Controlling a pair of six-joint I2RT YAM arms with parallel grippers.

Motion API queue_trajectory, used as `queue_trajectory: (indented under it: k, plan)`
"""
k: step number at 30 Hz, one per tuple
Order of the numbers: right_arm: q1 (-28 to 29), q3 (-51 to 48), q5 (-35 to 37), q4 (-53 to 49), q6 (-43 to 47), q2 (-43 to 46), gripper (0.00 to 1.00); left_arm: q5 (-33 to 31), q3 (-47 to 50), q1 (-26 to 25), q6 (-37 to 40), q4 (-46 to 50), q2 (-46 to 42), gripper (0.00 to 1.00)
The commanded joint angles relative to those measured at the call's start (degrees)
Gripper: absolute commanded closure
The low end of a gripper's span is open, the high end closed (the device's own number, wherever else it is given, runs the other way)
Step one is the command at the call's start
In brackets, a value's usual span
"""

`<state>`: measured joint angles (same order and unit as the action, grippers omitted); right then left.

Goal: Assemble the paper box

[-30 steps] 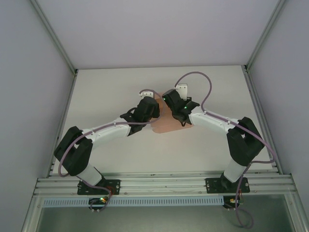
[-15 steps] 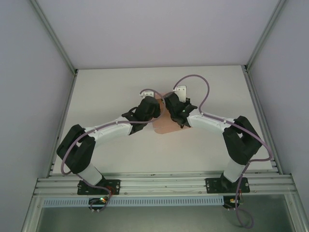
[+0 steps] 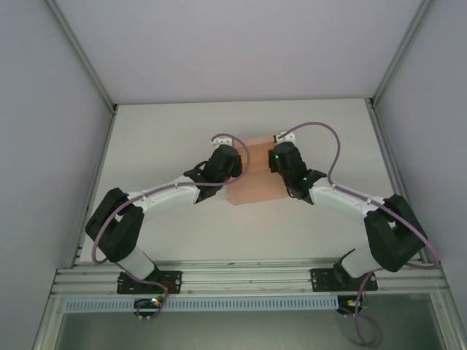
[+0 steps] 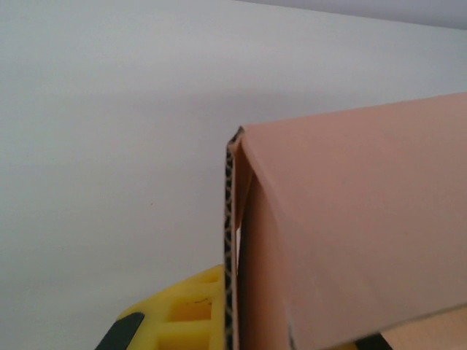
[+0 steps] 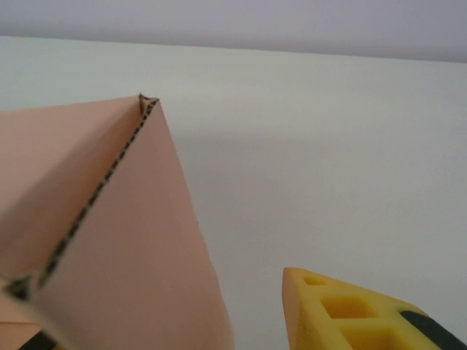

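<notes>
My left gripper (image 3: 233, 150) is pinching shut on the left wall of the paper box (image 3: 257, 182), and the wall's corrugated edge is standing upright just beside my yellow left finger (image 4: 182, 317). My right gripper (image 3: 278, 149) is standing partly open, with its yellow right finger (image 5: 350, 313) clear of the raised right flap. The box is sitting mid-surface (image 3: 160, 146) between my two wrists, its long axis running near to far and its folded walls pointing up. Since a second ago my right gripper has let go and swung rightward, baring more pink card between the grippers.
</notes>
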<state>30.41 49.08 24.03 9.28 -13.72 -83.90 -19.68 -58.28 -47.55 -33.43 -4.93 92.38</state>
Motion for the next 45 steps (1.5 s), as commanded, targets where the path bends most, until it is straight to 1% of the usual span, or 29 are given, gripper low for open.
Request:
queue_trajectory:
  k: [1,3,5,6,7,8,10,11,13,15,18,22,24,25,27,28,30,31,34,38,42,45]
  plan:
    - [-1.28,-0.82,-8.11,4.50,0.58,2.32,0.62,-0.65,-0.73,0.39,1.70,0.62,-1.49,1.00]
    - [-1.48,-0.85,-9.97,5.02,1.14,2.51,0.61,-0.62,-0.84,0.38,1.70,0.56,-1.36,1.00]
    - [-1.41,-0.39,-13.09,4.55,2.09,2.52,0.51,-0.47,-1.11,0.36,1.89,0.56,-1.15,1.00]
    - [-1.41,-0.45,-15.40,4.66,2.69,2.60,0.46,-0.53,-1.19,0.37,1.88,0.54,-1.05,1.00]
    - [-1.44,-0.55,-18.76,4.85,3.37,2.85,0.37,-0.55,-1.13,0.48,2.00,0.63,-0.97,1.00]
    - [-1.44,-0.56,-21.77,4.78,3.55,3.11,0.30,-0.60,-1.09,0.46,2.14,0.62,-0.95,1.00]
    - [-1.45,-0.49,-26.57,4.54,3.42,3.54,0.20,-0.39,-1.00,0.62,2.26,0.47,-0.97,1.00]
    - [-1.38,-0.49,-27.16,4.02,2.98,3.57,0.15,-0.20,-0.96,0.84,2.40,0.51,-0.97,1.00]
    - [-1.45,-0.55,-26.82,2.72,2.23,6.66,0.00,0.56,-0.87,1.12,2.89,0.50,-1.10,1.00]
    - [-1.45,-1.45,-24.34,1.96,1.17,8.94,0.00,1.72,-0.77,1.52,4.48,0.65,-1.24,1.00]
    - [-1.50,-3.90,-17.86,0.08,-0.47,14.08,0.00,3.77,-0.48,2.34,8.62,1.22,-1.97,1.00]
    - [-1.75,-6.48,-8.71,-7.02,-2.07,22.62,0.00,5.93,-0.60,3.71,16.06,4.13,-3.19,1.00]
    - [-2.09,-7.44,-6.41,-11.08,-2.47,26.46,0.00,11.59,-1.05,4.81,21.65,5.73,-3.56,1.00]
    - [-2.39,-7.89,-5.41,-13.56,-2.86,28.64,0.00,16.47,-2.23,5.46,25.64,8.64,-3.38,1.00]
    - [-3.03,-8.25,-3.60,-18.61,-4.06,32.19,0.00,22.58,-5.63,6.56,31.73,16.63,-2.56,1.00]
    - [-3.49,-8.46,-3.25,-21.54,-4.45,33.97,0.00,25.53,-7.96,7.16,35.15,22.24,-1.69,1.00]
    - [-4.59,-8.47,-2.99,-26.74,-5.40,36.58,0.00,27.66,-11.30,8.03,39.45,30.29,-0.25,1.00]
    - [-5.04,-8.64,-2.68,-29.12,-6.02,37.87,0.00,29.78,-13.15,8.55,42.04,34.87,0.73,1.00]
    - [-6.48,-9.69,-3.65,-33.26,-6.85,40.09,0.00,34.27,-17.35,8.32,48.11,45.71,3.46,1.00]
    - [-7.86,-10.27,-6.06,-35.46,-6.59,40.00,0.00,31.56,-22.92,5.19,51.43,56.00,9.33,1.00]
    - [-8.48,-10.42,-6.84,-36.17,-5.50,38.34,0.00,22.25,-30.07,1.43,50.39,62.14,17.35,1.00]
    - [-9.28,-10.32,-7.27,-36.35,-4.70,37.41,0.01,20.09,-33.75,-0.05,50.20,64.65,22.01,1.00]
